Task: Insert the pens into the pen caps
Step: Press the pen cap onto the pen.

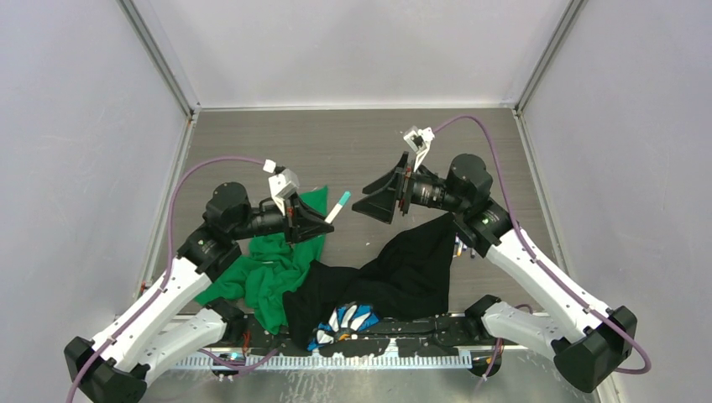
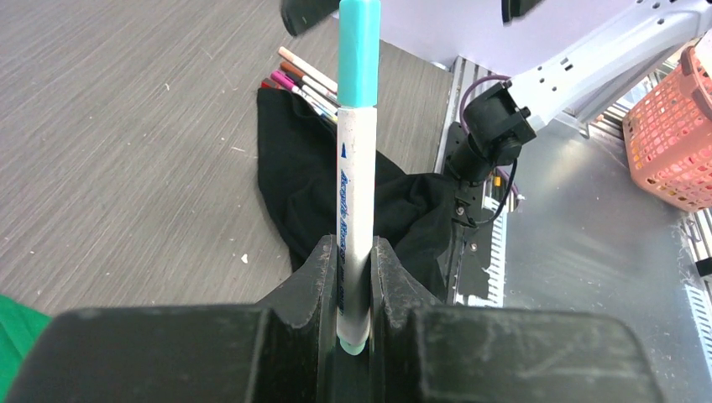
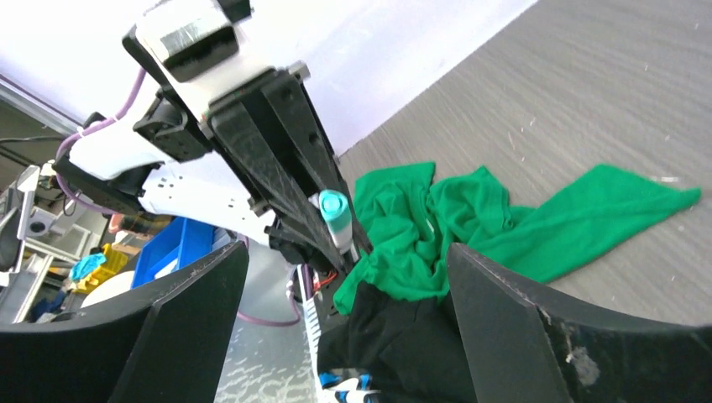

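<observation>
Left gripper (image 2: 354,260) clamped on a white pen (image 2: 357,193), teal cap (image 2: 359,50) seated on its tip, held off the table (image 2: 126,126) around the middle. Right gripper (image 1: 372,204) wide apart, empty, facing the cap end. Reads as this one capped. More pens (image 2: 304,80) lie by the black cloth (image 2: 294,168) toward the right edge. Can't tell if they're capped, likely left to do.
</observation>
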